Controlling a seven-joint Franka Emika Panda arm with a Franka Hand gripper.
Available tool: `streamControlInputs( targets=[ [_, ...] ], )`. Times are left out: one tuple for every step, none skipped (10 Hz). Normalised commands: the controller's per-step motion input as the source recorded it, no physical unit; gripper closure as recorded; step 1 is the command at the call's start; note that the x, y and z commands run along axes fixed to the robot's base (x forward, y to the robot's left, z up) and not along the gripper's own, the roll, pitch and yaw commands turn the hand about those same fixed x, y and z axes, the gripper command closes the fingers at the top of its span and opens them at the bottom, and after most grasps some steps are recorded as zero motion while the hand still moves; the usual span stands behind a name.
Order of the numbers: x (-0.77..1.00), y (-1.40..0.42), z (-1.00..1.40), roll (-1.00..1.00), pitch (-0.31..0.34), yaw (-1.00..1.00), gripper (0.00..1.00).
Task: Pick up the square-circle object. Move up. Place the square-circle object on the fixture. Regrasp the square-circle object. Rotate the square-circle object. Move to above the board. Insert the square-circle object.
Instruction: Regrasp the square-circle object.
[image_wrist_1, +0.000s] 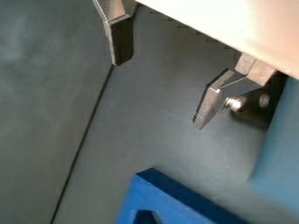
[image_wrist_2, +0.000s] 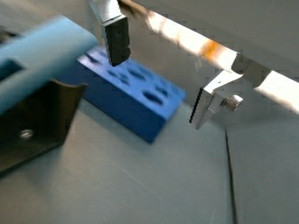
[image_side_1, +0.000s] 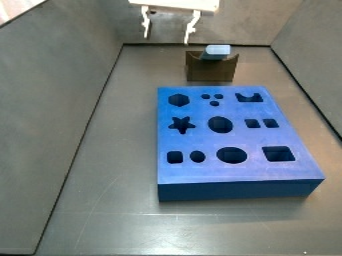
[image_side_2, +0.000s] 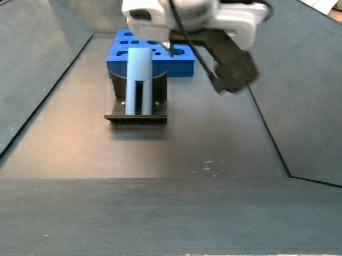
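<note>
The square-circle object (image_side_2: 140, 75), a pale grey-blue bar, lies in the notch of the fixture (image_side_2: 138, 112); in a side view it shows as a small pale cap (image_side_1: 215, 50) on the brown fixture (image_side_1: 209, 68). My gripper (image_side_1: 168, 32) hangs high, apart from the fixture, open with nothing between its fingers (image_wrist_1: 118, 39). One wrist view shows bare floor between the jaws, the other the blue board. In a wrist view the bar (image_wrist_2: 41, 57) and fixture (image_wrist_2: 33, 127) loom close beside the gripper (image_wrist_2: 162, 74). The blue board (image_side_1: 234, 140) lies flat in front of the fixture.
Grey walls enclose the dark floor (image_side_1: 94, 170) on all sides. A corner of the board (image_wrist_1: 176, 201) shows below the gripper (image_wrist_1: 163, 74) in a wrist view. The board (image_wrist_2: 135, 92) lies beyond one finger.
</note>
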Motion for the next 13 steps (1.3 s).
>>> streamControlInputs(
  targets=[
    [-0.06,-0.66,-0.17,1.00,-0.120,-0.92,0.00],
    [-0.05,-0.30,-0.06,1.00,-0.159,-0.92,0.00],
    [-0.04,-0.15,-0.03,1.00,-0.173,-0.92,0.00],
    [-0.04,-0.02,0.00,1.00,-0.199,-0.93,0.00],
    [-0.03,-0.04,-0.02,1.00,-0.216,-0.93,0.00],
    [-0.03,-0.03,-0.01,1.00,-0.230,-0.93,0.00],
    [-0.03,-0.02,0.00,1.00,-0.242,-0.93,0.00],
    [-0.03,-0.02,0.00,1.00,-0.255,-0.93,0.00],
    [-0.04,-0.02,-0.01,1.00,-0.261,-0.92,0.00],
    [-0.03,-0.02,-0.01,1.00,-0.259,-0.92,0.00],
    [-0.03,-0.02,-0.01,1.00,-0.252,-0.92,0.00],
    [-0.03,-0.02,-0.01,1.00,-0.246,-0.92,0.00],
    [-0.03,-0.01,-0.02,1.00,-0.226,-0.93,0.00]
  ],
)
